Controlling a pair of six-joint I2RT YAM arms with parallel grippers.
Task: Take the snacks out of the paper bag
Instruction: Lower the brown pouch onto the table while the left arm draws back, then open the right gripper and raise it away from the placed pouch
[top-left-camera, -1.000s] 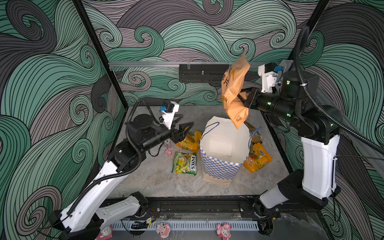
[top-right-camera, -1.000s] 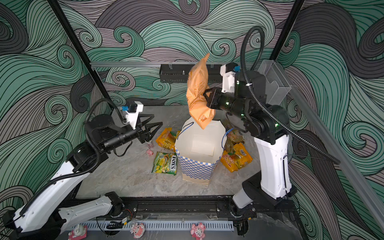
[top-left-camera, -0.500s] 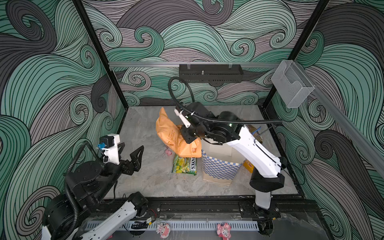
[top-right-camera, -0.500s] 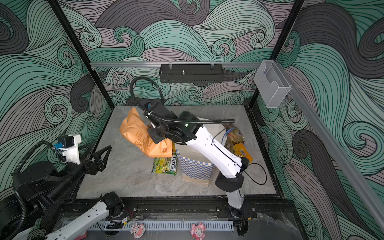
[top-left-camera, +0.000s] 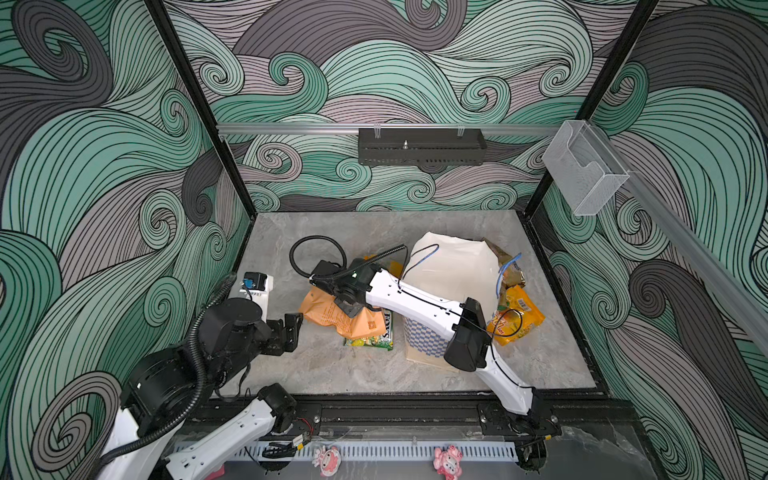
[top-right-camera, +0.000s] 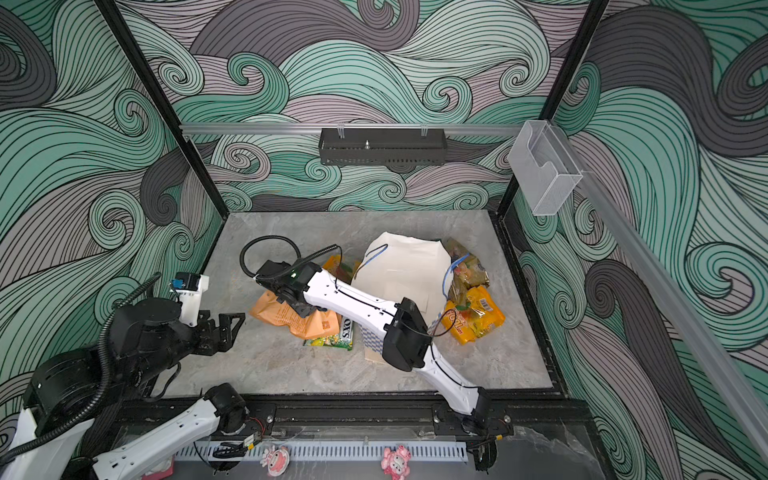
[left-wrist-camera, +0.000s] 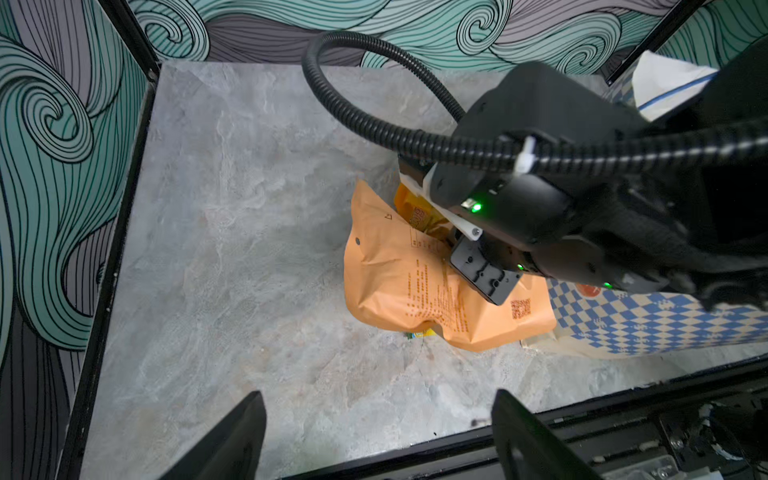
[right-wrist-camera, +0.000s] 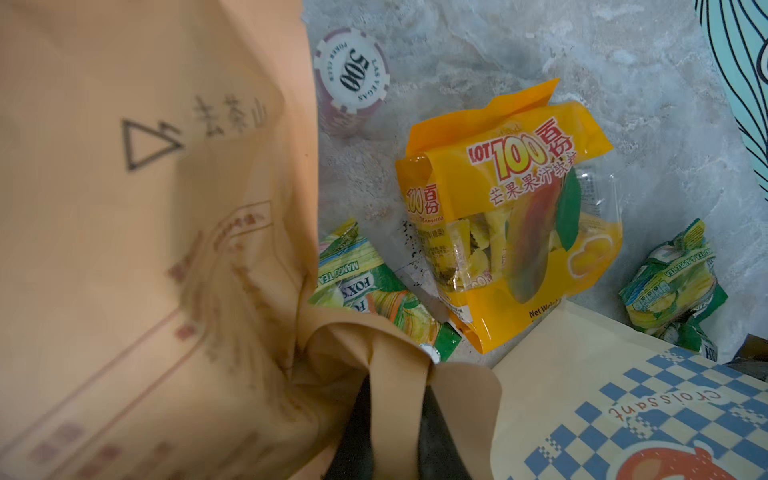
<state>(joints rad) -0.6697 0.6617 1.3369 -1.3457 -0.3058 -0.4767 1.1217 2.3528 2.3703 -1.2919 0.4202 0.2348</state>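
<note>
Top views: your right claw (top-left-camera: 352, 306) reaches across, left of the paper bag (top-left-camera: 453, 270). It is clenched on the tan-orange packet (top-left-camera: 328, 318), which hangs above the table (top-left-camera: 332, 232) over a FOX'S packet (top-left-camera: 374, 341). Bag upright, right of centre. Left claw (top-left-camera: 291, 330) near the packet, not touching.

Left wrist: left claw released, jaws spread wide, nothing between them.

Right wrist: dark fingers (right-wrist-camera: 355, 440) pinch a fold of the tan-orange packet. A yellow mango packet (right-wrist-camera: 511, 224) and a poker chip (right-wrist-camera: 351, 70) lie on the table.
</note>
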